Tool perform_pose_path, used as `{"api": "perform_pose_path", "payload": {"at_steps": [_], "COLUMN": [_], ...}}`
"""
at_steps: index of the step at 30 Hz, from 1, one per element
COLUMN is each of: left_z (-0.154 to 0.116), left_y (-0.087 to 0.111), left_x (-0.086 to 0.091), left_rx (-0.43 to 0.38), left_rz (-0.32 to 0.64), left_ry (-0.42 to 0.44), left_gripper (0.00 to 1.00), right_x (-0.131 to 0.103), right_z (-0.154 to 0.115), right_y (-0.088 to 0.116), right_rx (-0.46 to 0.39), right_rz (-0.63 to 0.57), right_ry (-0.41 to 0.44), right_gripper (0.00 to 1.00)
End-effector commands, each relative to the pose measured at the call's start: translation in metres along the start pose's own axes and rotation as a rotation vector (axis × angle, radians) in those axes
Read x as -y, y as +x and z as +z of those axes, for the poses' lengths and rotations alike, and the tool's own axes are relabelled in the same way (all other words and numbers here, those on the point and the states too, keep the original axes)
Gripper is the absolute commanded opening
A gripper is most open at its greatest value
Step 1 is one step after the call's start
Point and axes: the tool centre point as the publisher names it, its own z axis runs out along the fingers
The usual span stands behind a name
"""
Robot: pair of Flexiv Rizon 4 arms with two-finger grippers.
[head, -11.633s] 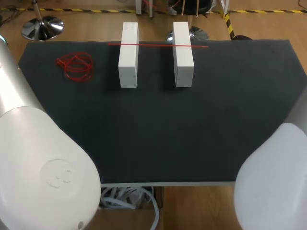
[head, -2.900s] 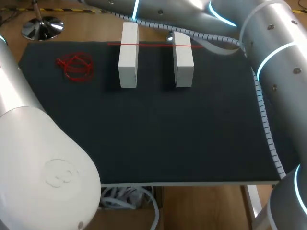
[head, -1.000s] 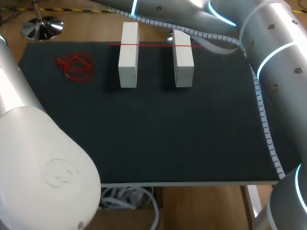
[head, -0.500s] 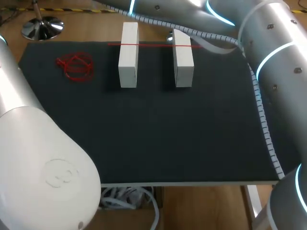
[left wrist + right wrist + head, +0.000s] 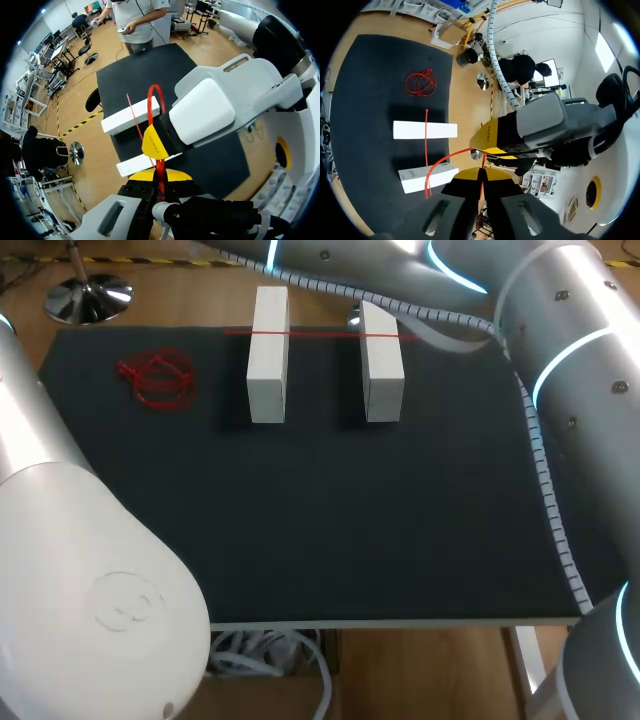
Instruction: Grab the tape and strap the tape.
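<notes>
A thin red tape (image 5: 330,335) lies straight across two white blocks (image 5: 268,355) (image 5: 381,360) at the mat's far edge. Both grippers hang past that edge, outside the head view. In the left wrist view my left gripper (image 5: 160,176) is shut on a second red tape (image 5: 151,100) that arches up ahead of it. My right gripper's yellow fingertip (image 5: 154,145) sits right against that tape. In the right wrist view my right gripper (image 5: 482,172) is shut on the same tape, which curves away as a loop (image 5: 445,161) towards the nearer block (image 5: 427,179).
A tangled bundle of red tapes (image 5: 157,380) lies on the dark mat (image 5: 350,520) at the far left. My right arm (image 5: 570,370) and its ribbed hose cross the far right corner. My left arm's white body (image 5: 90,580) covers the near left.
My right arm and its hose have moved in across the far right corner. The blocks, the straight tape and the bundle lie as before.
</notes>
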Motion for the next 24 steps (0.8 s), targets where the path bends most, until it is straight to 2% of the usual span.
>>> {"api": "perform_pose_path", "payload": {"at_steps": [1, 24], "left_z": [-0.0004, -0.0004], "left_y": [-0.0005, -0.0005], "left_x": [0.0005, 0.0005], "left_rx": [-0.002, -0.002], "left_rz": [0.001, 0.001], "left_ry": [-0.001, -0.001], "left_gripper": [0.00, 0.00], "right_x": [-0.0021, -0.0040], "right_z": [-0.0011, -0.0074], "right_y": [-0.0034, 0.0059], "right_rx": [-0.014, -0.027], "right_rz": [-0.002, -0.009], "right_ry": [0.004, -0.008], "right_gripper": [0.00, 0.00]}}
